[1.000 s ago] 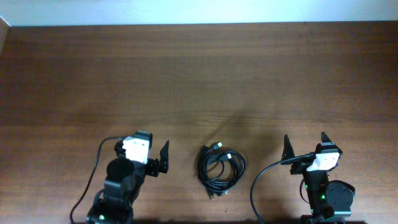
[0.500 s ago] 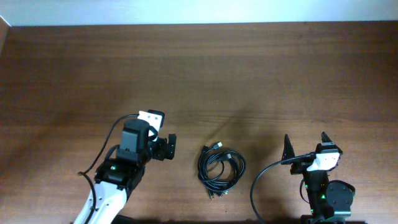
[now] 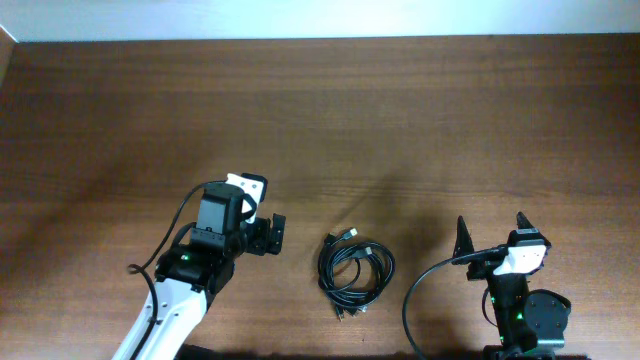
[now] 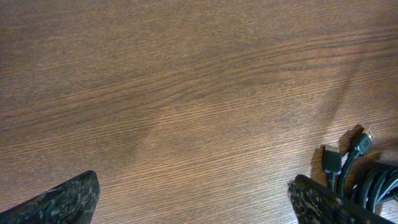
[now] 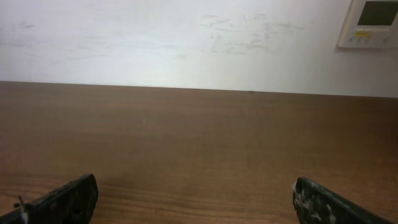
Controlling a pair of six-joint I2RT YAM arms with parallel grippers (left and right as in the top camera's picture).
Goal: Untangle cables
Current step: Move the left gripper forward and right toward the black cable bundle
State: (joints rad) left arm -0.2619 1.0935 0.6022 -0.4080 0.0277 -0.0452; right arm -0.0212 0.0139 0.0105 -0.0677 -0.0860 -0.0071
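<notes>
The cables [image 3: 355,270] lie as one loose coil of thin black cords on the wooden table [image 3: 320,120], with small plug ends poking out at the top and bottom. My left gripper [image 3: 263,218] hovers just left of the coil, open and empty. In the left wrist view its gripper [image 4: 196,199] spans bare wood, and the cables [image 4: 367,180] with two plugs [image 4: 333,158] sit beside the right fingertip [image 4: 311,198]. My right gripper [image 3: 492,228] stands open to the right of the coil. In the right wrist view its gripper [image 5: 196,193] holds nothing and no cables show.
The table's far edge meets a white wall [image 5: 186,37], which carries a small wall panel [image 5: 370,23] at the upper right. A thick black arm cable [image 3: 420,290] loops beside the right arm's base.
My left arm has reached forward from its base and turned toward the coil on its right. The right arm and the cables have not moved.
</notes>
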